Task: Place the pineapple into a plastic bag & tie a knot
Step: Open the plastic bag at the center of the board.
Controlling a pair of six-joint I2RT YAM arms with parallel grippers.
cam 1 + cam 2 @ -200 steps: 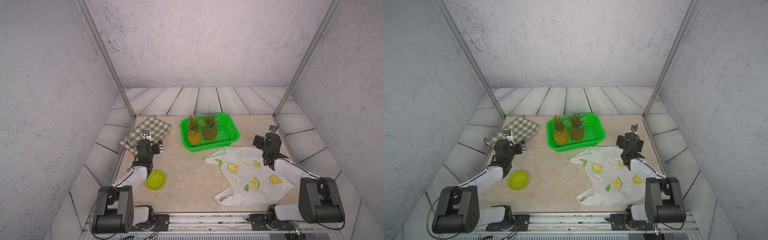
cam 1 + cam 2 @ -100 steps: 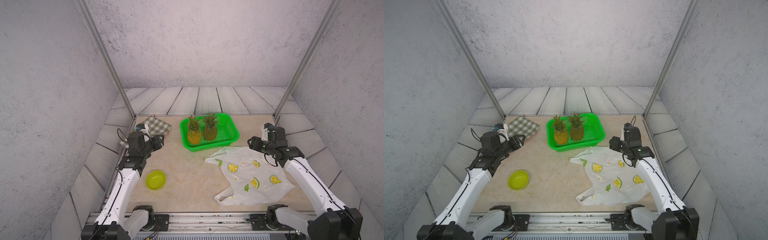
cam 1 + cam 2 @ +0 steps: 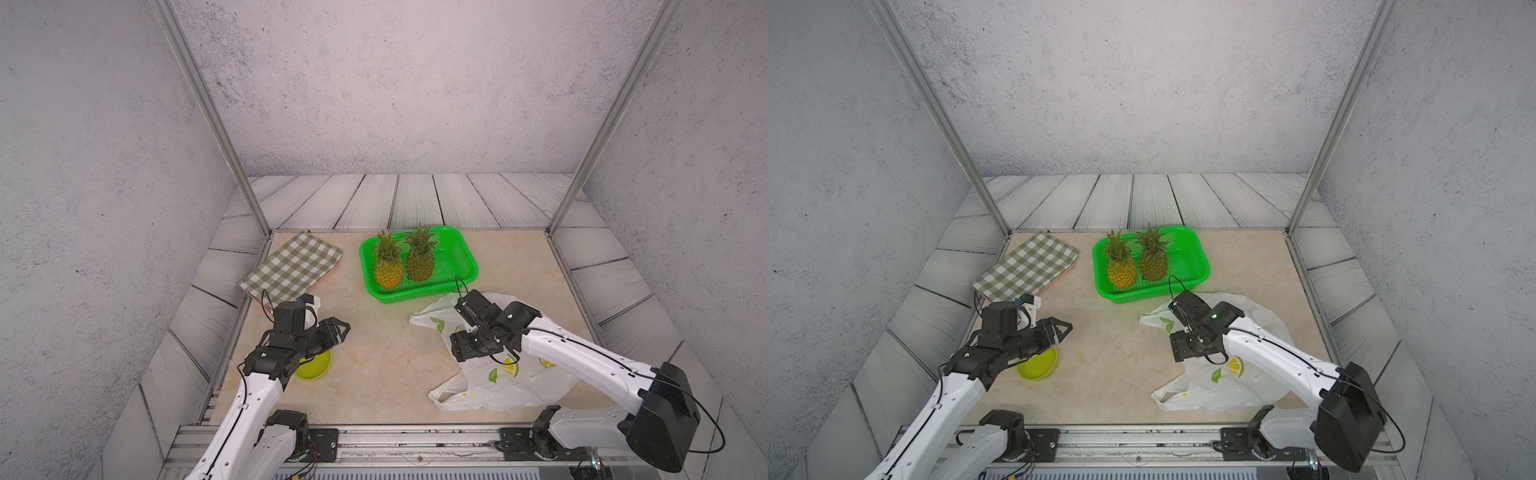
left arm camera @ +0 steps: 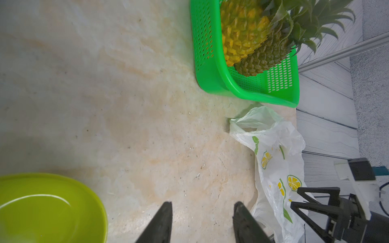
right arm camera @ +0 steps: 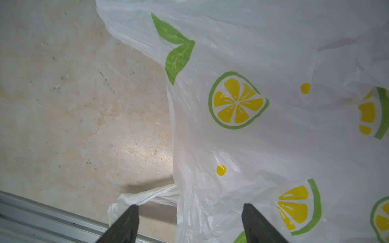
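I see grey textured walls (image 3: 395,83) enclosing a beige marbled surface (image 3: 386,361), pale plank floor (image 3: 415,199) behind, slanted metal posts (image 3: 211,116).

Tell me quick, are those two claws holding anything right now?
Left gripper: open, holding nothing.
Right gripper: open, holding nothing, poised over the plastic bag.

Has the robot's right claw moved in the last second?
Yes. The right gripper has swung away from beside the green basket, inward and toward the front rail, and is now over the plastic bag.
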